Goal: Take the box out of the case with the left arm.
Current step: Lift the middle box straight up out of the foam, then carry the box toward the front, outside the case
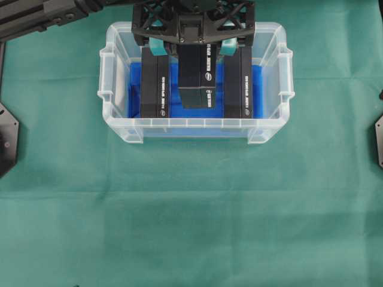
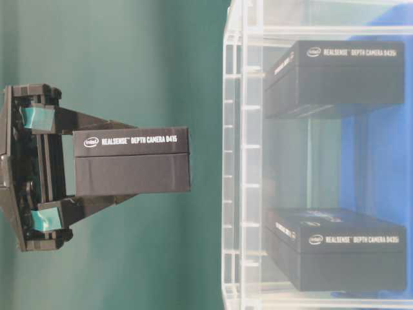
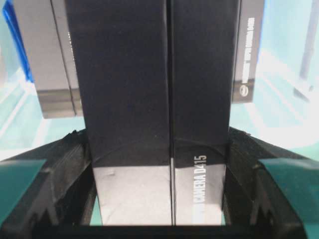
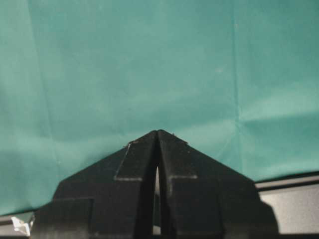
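Matte black rectangular box (image 2: 131,160) clamped in left lattice claw (image 2: 132,165), right claw (image 4: 157,137) together

Bright, even light; wrist-cam closeups blurry

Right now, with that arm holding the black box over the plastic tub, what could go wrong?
1. The left gripper pinches the box only by its upper half, so the rest of it hangs free; it might tilt or slip out.
2. The box hangs directly above the case, between two other boxes; if dropped, it would likely fall back in or knock one.
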Motion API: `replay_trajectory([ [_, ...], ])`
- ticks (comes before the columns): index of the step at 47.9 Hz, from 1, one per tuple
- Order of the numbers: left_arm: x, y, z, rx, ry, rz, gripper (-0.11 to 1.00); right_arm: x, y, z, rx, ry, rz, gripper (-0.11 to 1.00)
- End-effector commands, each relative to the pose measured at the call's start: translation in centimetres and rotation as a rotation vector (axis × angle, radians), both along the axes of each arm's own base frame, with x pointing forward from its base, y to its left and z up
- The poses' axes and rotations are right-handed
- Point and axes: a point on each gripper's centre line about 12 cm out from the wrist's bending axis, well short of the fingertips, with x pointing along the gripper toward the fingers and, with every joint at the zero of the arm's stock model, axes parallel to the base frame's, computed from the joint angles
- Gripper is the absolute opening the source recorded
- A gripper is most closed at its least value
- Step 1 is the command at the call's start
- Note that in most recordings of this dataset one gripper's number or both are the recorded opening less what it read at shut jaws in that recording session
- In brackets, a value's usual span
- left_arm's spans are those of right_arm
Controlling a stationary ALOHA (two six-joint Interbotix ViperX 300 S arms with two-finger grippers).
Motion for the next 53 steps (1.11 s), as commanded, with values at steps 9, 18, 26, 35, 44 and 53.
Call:
replay_trajectory([
  [9, -1.1, -0.2, 2.8, 0.017, -0.065, 0.000, 0.60, 0.1, 0.0, 0.6, -0.001, -0.017, -0.003, 0.00],
  [18, -1.1, -0.2, 2.8, 0.017, -0.065, 0.000, 0.60, 0.1, 0.0, 0.6, -0.001, -0.019, -0.003, 0.00],
  [26, -1.0, -0.2, 2.7, 0.017, -0.064, 0.000, 0.60, 0.1, 0.0, 0.6, -0.001, -0.017, -0.003, 0.00],
  [35, -1.1, -0.3, 2.7, 0.015, -0.063, -0.001, 0.60, 0.1, 0.0, 0.6, 0.000, -0.016, -0.003, 0.00],
  [44, -1.3, -1.3, 3.2, 0.014, -0.071, -0.013, 0.60, 0.1, 0.0, 0.6, -0.001, -0.017, -0.005, 0.00],
  [53, -1.4, -4.0, 3.9, 0.003, -0.077, -0.019, 0.60, 0.1, 0.0, 0.6, 0.000, -0.017, -0.003, 0.00],
])
